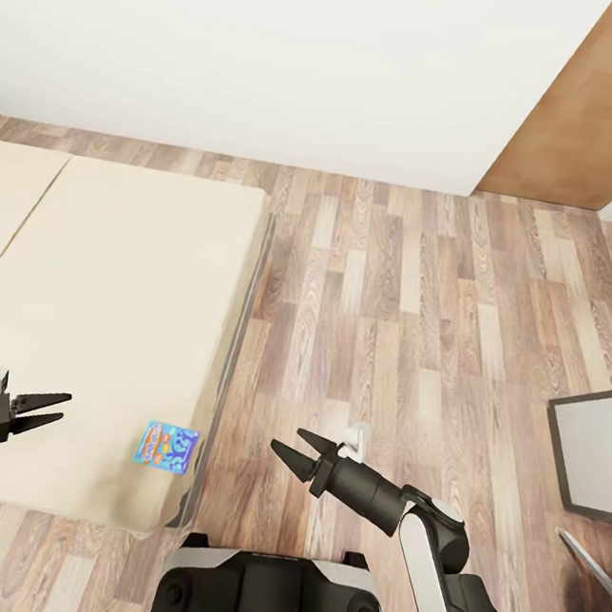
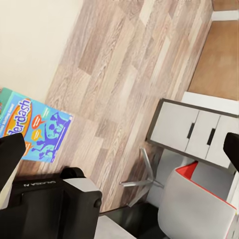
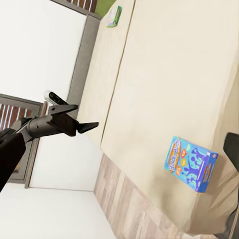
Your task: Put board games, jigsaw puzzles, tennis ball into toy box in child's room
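Because the robot stands at the foot corner of the bed (image 1: 103, 319), both arms reach forward low and level, ready for a pick rather than carrying anything. The left hand (image 1: 55, 412) hovers over the mattress at about eight o'clock in the head view, its two fingers parted a little and holding nothing. The right hand (image 1: 300, 451) hangs over the wood floor (image 1: 420, 310) at about six o'clock, beside the bed's edge, its fingers likewise spread in a narrow V and empty.

The blue board game (image 1: 166, 448) lies flat on the mattress near the bed's near corner, between the two hands and closer to the left one, at about seven o'clock in the head view. It rests face up, cover showing cartoon figures, probably left there as a toy awaiting collection. Its long axis seems to run roughly across the bed, slightly skewed from the mattress edge, with one short end toward the floor side.

A second board game (image 3: 114, 16) lies flat on the far side of the bed, well apart; the head view catches its edge at ten o'clock. I judge the blue box the likelier first target.
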Controlling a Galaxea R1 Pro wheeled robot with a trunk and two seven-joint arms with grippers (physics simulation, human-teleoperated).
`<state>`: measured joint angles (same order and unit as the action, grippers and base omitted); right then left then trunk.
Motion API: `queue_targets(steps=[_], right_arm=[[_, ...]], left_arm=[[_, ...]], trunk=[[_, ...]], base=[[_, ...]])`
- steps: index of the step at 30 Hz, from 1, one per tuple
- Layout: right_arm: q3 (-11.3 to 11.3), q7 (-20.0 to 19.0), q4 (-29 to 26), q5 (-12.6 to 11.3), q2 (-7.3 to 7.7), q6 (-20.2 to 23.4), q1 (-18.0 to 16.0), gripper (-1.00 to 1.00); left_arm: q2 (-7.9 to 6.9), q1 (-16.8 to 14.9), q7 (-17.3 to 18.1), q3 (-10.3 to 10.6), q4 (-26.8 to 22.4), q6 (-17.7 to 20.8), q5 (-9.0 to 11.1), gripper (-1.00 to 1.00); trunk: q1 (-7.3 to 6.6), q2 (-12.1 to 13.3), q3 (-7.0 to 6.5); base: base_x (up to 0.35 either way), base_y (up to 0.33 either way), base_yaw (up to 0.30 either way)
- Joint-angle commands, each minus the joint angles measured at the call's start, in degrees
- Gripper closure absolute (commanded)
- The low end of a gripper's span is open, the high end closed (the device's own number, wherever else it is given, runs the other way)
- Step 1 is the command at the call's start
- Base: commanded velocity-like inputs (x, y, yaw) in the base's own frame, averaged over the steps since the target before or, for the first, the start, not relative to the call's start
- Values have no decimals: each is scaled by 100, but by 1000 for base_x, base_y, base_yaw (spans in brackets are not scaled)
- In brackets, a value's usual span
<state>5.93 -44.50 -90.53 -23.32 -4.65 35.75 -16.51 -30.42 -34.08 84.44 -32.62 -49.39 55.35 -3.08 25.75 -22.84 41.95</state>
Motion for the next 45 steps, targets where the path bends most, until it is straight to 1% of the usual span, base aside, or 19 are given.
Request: queue_targets(steps=[1,20,39,45], right_arm=[[-4,2,-3,-33,-2,39,-2,-100],[-4,-20,-8,-37,-1,37,-2,-100],[-14,-26,-22,-49,1,43,-2,-100],[-24,-6,-25,-56,3,110,-8,-100]], left_arm=[[1,-4,38,-8,-3,61,-34,-100],[4,-5,37,-8,-1,58,-34,-100],[19,-4,37,-3,-7,55,-28,-100],[43,-5,37,39,-8,55,-33,-100]], trunk=[[4,-8,-4],[4,-8,-183],[4,-8,-362],[4,-8,-419]], base=[[0,0,54],[0,0,53],[0,0,5],[0,0,0]])
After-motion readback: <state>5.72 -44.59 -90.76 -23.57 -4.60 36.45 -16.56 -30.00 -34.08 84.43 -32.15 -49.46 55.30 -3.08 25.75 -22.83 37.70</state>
